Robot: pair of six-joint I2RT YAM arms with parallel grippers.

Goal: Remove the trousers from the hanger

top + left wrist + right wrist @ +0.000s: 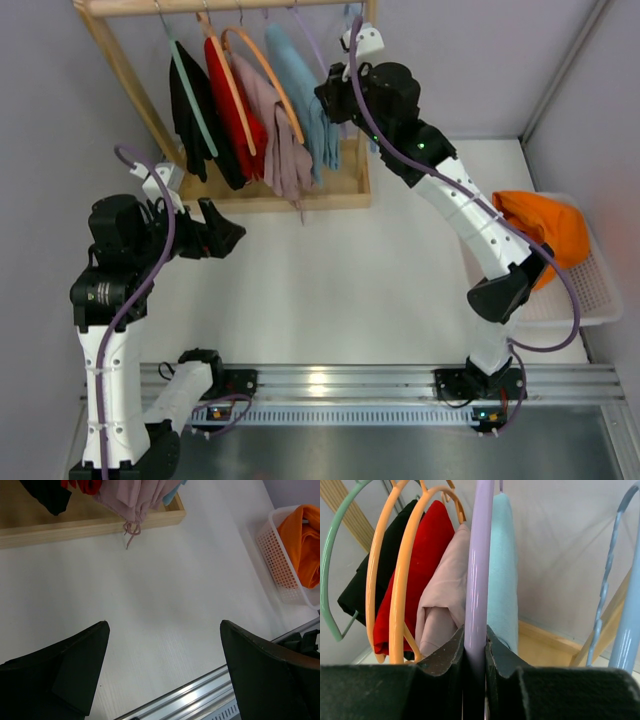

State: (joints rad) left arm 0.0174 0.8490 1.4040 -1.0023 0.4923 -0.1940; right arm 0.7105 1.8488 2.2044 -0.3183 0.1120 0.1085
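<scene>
Right gripper (pixel 475 639) pinched closed, left gripper (pixel 164 630) spread wide.

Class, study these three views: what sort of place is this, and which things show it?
Probably a robotics lab test bench, not a home: two robot arms bolted to a metal rail along a white table, with a small wooden clothes rack.

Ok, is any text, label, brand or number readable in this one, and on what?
None can be read.
The trousers, the hanger, the other clothes, the basket and the rack show no print.
Any marking on the arm bases is too small to read.
</scene>
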